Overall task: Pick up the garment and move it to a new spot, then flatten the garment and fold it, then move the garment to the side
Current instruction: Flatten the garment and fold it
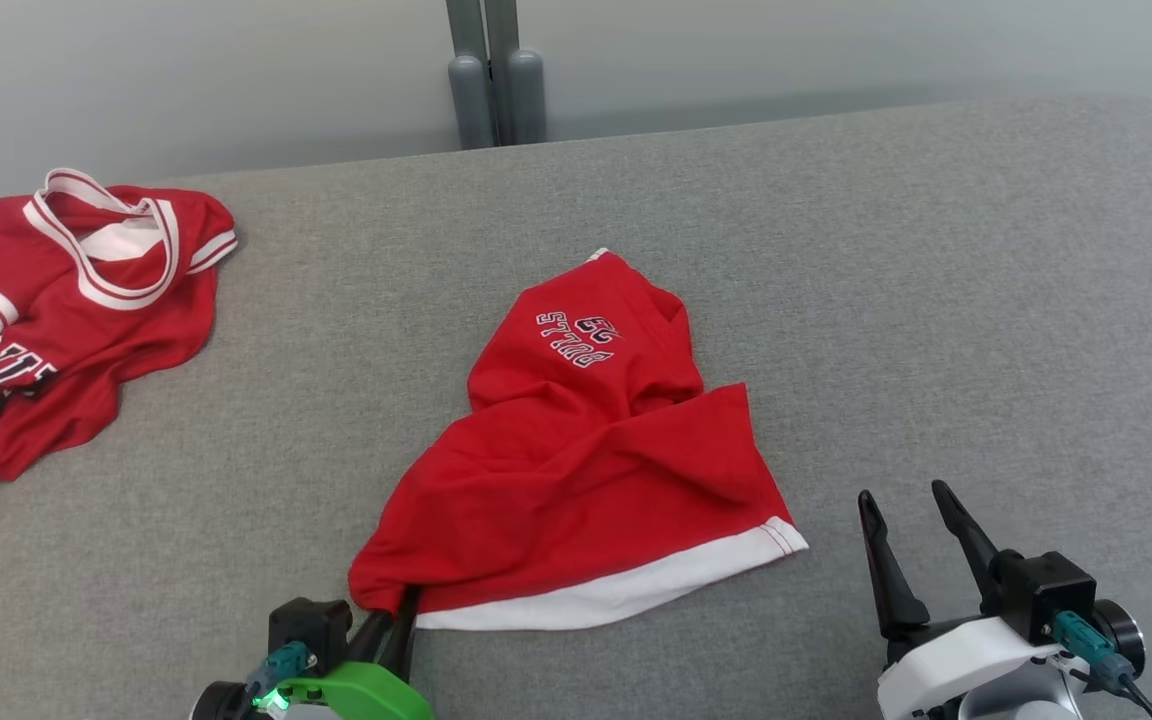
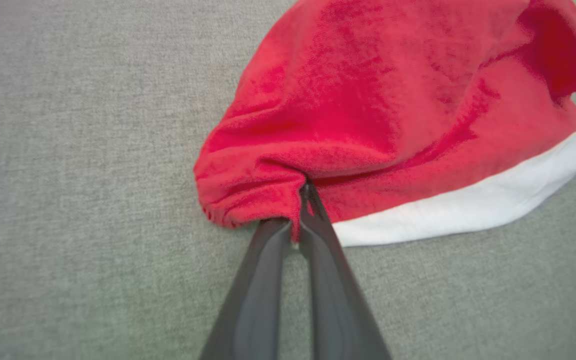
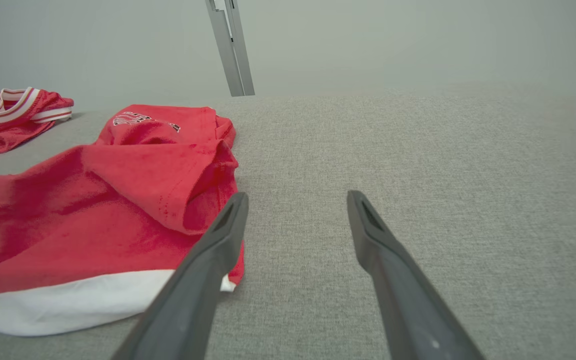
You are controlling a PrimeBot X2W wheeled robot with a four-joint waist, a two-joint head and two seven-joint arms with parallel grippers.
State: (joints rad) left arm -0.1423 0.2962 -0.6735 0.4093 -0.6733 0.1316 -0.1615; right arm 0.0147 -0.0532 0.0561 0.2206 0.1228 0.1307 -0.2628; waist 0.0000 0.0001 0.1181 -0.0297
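The garment (image 1: 586, 450) is a red pair of shorts with a white hem band and lettering, lying crumpled in the middle of the grey table (image 1: 936, 300). My left gripper (image 1: 396, 605) is shut on the garment's near left corner; the left wrist view shows the garment (image 2: 393, 110) bunched cloth pinched between my fingers (image 2: 318, 235). My right gripper (image 1: 904, 500) stands open, nothing between its fingers, just right of the garment's white hem corner. In the right wrist view the garment (image 3: 93, 210) lies left of my open right gripper (image 3: 295, 197).
A second red garment with white trim (image 1: 66, 300) lies rumpled at the table's far left, also visible in the right wrist view as a red jersey (image 3: 13, 110). A grey post (image 1: 494, 80) stands behind the table's back edge. The table's right half is bare cloth.
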